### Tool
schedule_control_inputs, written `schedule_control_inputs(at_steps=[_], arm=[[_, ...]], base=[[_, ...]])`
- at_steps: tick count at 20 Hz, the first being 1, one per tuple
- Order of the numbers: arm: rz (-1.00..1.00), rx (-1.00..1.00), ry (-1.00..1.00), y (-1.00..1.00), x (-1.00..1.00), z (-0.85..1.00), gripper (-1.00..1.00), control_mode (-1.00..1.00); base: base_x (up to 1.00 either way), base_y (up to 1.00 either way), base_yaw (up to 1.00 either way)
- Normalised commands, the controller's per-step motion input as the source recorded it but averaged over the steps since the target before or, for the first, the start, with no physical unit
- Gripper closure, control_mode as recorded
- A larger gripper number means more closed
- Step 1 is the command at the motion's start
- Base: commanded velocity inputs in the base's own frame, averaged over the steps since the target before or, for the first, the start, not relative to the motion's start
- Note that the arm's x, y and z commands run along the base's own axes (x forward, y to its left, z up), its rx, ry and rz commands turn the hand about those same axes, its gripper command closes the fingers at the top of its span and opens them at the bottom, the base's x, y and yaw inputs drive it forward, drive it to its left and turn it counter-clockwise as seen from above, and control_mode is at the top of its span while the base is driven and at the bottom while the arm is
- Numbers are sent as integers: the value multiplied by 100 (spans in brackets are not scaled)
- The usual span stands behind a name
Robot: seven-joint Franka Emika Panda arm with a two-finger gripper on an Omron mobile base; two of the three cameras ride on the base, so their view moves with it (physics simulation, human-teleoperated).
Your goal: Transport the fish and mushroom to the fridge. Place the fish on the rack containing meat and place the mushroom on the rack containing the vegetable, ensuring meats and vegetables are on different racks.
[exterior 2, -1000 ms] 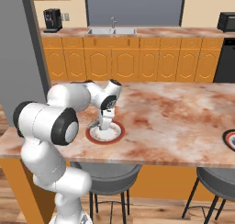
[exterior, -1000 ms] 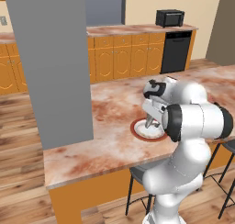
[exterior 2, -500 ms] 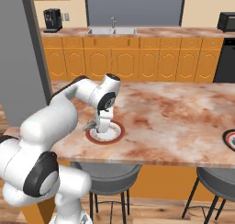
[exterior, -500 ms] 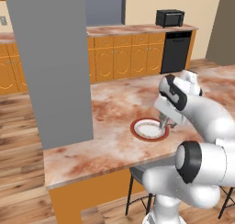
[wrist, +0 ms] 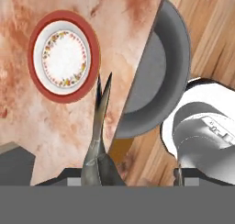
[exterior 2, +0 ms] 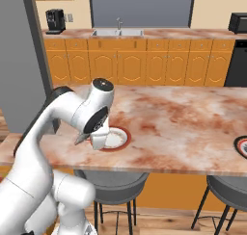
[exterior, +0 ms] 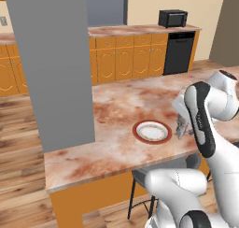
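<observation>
**Fish held above counter's near edge**

Plate [exterior: 151,131]: red-rimmed, bare, on the marbled counter [exterior: 116,105] near its front edge. Fish [wrist: 98,140]: silvery-grey, clamped in the pincer [exterior: 182,127], tail pointing out past the tips, just right of the plate, over the counter's front edge.

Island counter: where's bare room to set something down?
Most of the counter is bare: the wide marble stretch right of the red-rimmed plate, up to a second plate at the far right edge. The strip behind the plate is free too. It's crowded only at the plate, where the jaws hold the fish.
</observation>
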Motion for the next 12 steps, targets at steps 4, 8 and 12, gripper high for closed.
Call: schedule_control_inputs(at_steps=[4, 8, 12], arm=[[0, 0, -31, 0, -77, 73, 100, -100], [0, 0, -27, 7, -68, 78, 100, -100], [0, -4, -25, 16, -59, 88, 100, -100]], base=[[0, 0, 0], [0, 0, 0], [0, 0, 0]])
